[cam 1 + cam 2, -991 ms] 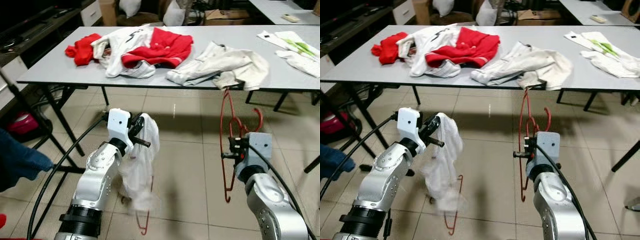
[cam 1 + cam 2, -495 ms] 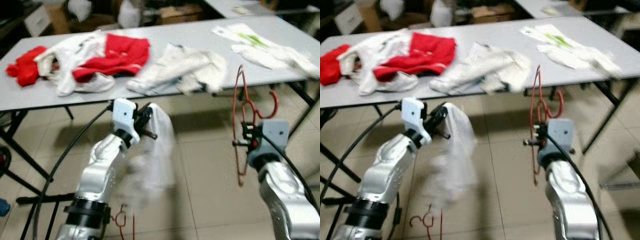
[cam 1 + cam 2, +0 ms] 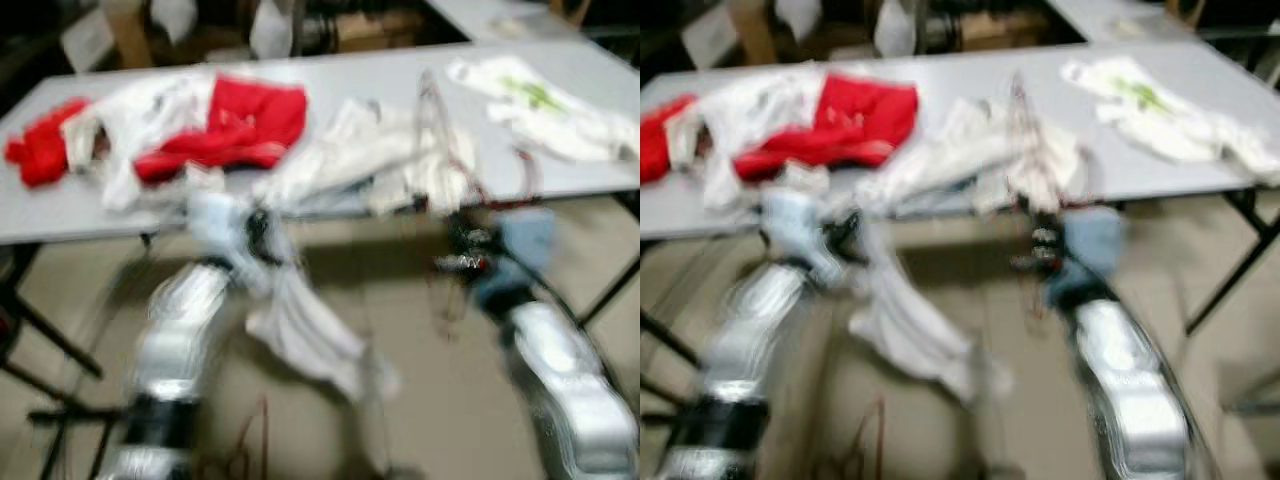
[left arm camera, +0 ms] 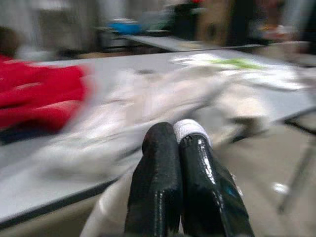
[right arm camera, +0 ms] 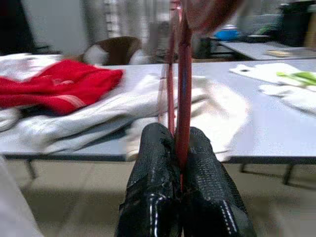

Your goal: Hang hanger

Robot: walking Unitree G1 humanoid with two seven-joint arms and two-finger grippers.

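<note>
Your right hand [image 5: 181, 163] pinches the red hanger [image 5: 183, 94] between pressed-together fingers; its wire runs straight up from the grip, long axis upright across the fingers. Beyond the hand lies the table [image 5: 276, 133], strewn with clothes. Your left hand [image 4: 177, 148], fingers pressed together, clamps a white garment [image 3: 305, 335] that hangs below it. The head views are blurred. No rail shows ahead of either hand, so you likely must find one first.
</note>
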